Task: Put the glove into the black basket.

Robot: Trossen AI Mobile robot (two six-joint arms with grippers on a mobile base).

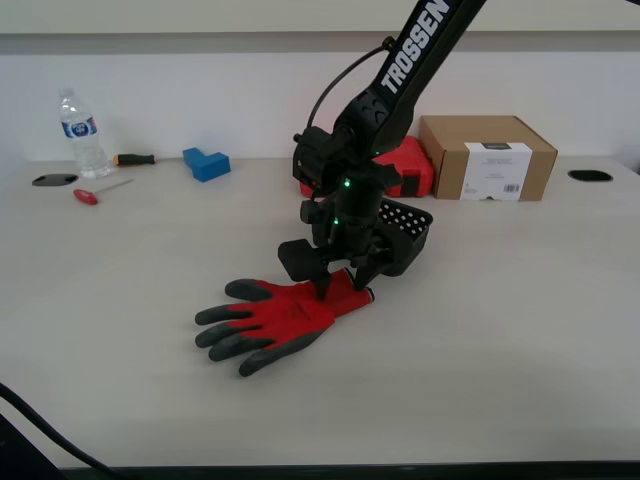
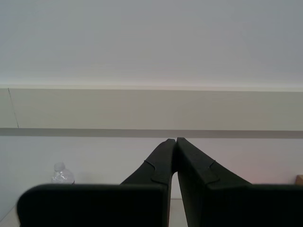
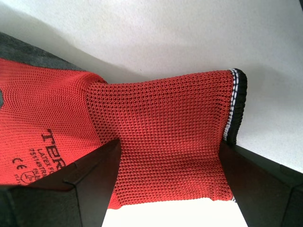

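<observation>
The red glove [image 1: 285,315] with dark grey fingers lies flat on the table, fingers toward the exterior view's left. My first gripper [image 1: 345,285] is lowered over its cuff. In the first wrist view the gripper [image 3: 169,142] is open, one finger [image 3: 94,175] on each side of the red knit cuff [image 3: 165,109], which has a black edge. The black basket [image 1: 408,235] stands just behind the gripper, partly hidden by it. My second gripper [image 2: 176,141] is shut and empty, pointing at the wall; it does not show in the exterior view.
A red case [image 1: 415,168] and a cardboard box [image 1: 488,157] stand at the back, behind the basket. At the back on the exterior view's left are a water bottle [image 1: 80,135], a blue block [image 1: 206,163] and two screwdrivers [image 1: 97,193].
</observation>
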